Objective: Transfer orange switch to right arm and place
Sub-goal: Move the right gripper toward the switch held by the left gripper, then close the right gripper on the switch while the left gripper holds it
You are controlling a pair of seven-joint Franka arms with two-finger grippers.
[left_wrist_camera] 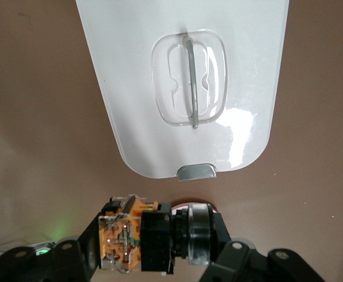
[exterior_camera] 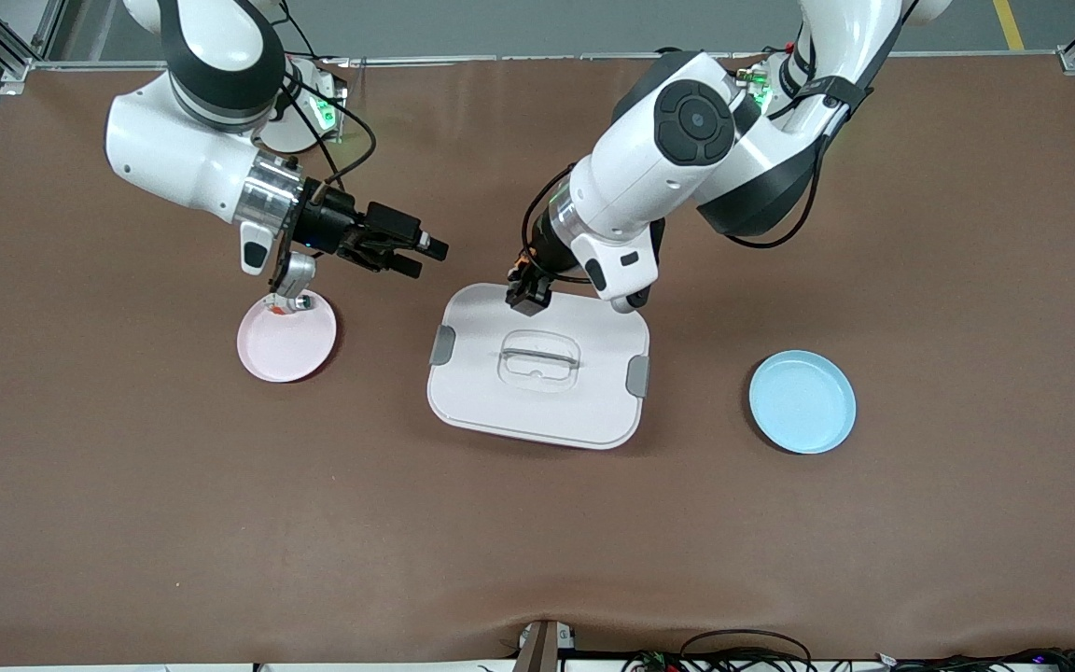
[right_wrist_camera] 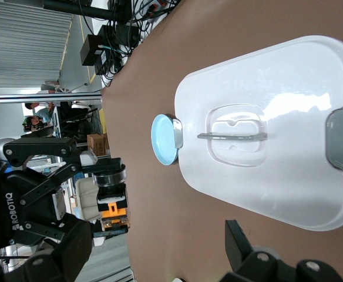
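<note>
One orange switch (left_wrist_camera: 137, 242), clamped in left gripper (exterior_camera: 528, 297) over white lid (exterior_camera: 537, 411); right gripper (exterior_camera: 414, 254), fingers spread and empty, hovers near pink plate (exterior_camera: 287, 347); blue plate (exterior_camera: 802, 402) apart

My left gripper (exterior_camera: 528, 297) hangs at the end of my left arm, which bends down from its base, wrist tipped mostly downward and fingers clamped on something small between them. My right gripper (exterior_camera: 414, 254) points sideways toward the left one, jaws spread wide and holding nothing, the right arm's forearm angled low.
</note>
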